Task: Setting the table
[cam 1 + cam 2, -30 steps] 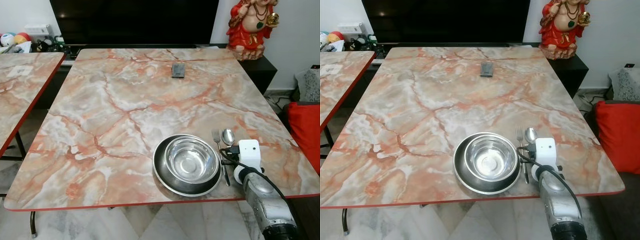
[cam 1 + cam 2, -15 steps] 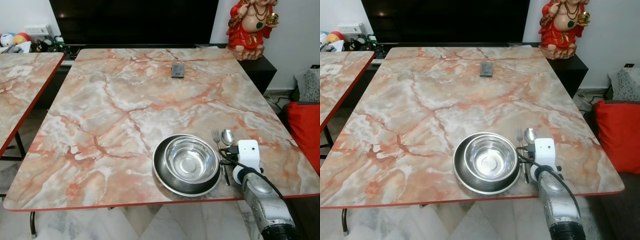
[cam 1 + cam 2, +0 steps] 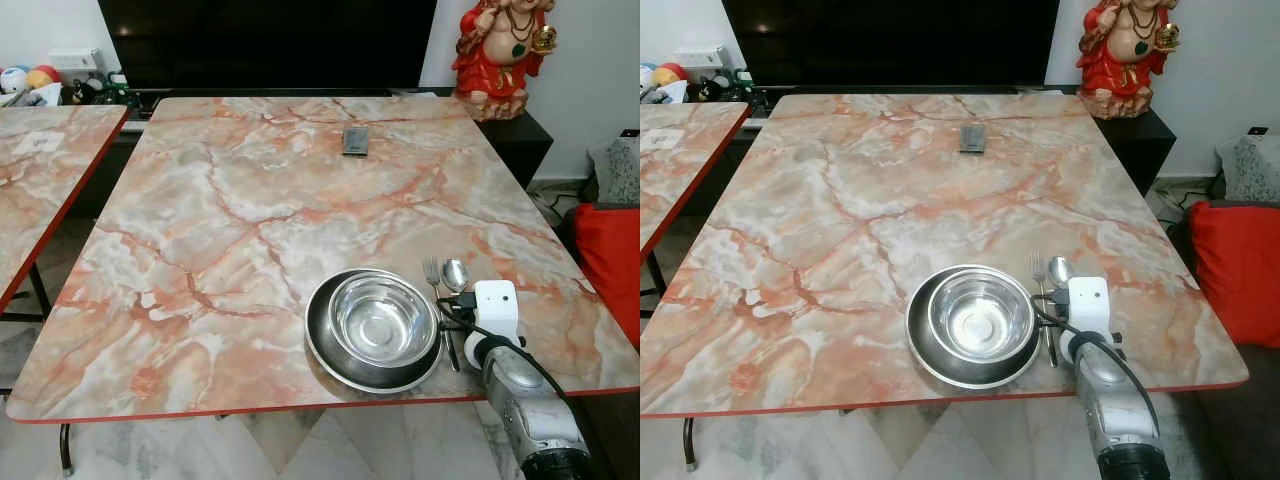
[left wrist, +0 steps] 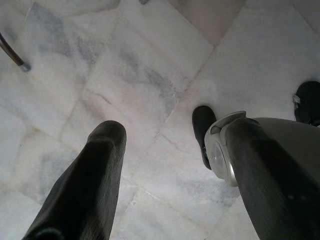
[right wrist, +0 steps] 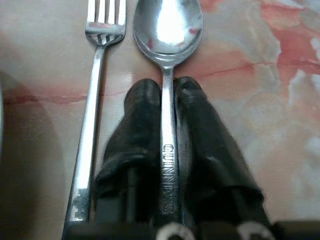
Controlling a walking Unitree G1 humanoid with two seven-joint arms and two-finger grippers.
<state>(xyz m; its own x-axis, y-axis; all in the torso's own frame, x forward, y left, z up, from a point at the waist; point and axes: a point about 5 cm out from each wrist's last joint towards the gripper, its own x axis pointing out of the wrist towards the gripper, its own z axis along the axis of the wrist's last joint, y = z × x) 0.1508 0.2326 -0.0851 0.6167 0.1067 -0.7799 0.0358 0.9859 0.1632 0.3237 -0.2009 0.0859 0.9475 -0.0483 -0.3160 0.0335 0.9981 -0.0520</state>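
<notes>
So the whole thing hinged on the spoon (image 5: 168, 60) and how it was lined up with the right end effector (image 5: 168, 100). The handle was pinched between the two black fingers (image 5: 142, 107), clenched tight on it, with the bowl of the spoon sticking straight out past the fingertips, away from the robot. Its long axis ran along the fingers, parallel to the fork (image 5: 95, 100) laid just beside it, on the side toward the steel bowl (image 3: 383, 318). Spoon and fork were both seen flat on the desk (image 3: 250, 220), right of the plate (image 3: 330, 350) with the bowl nested in it, near the front edge.

From the head view the grip itself was hidden behind the white wrist housing; the spoon's bowl and most of the fork were visible past it. The wrist view was where the clamped handle was actually shown.

The left end effector (image 4: 170, 165) was hung down over the floor, fingers spread apart, nothing held. Releasing looked like the likely next bit.
</notes>
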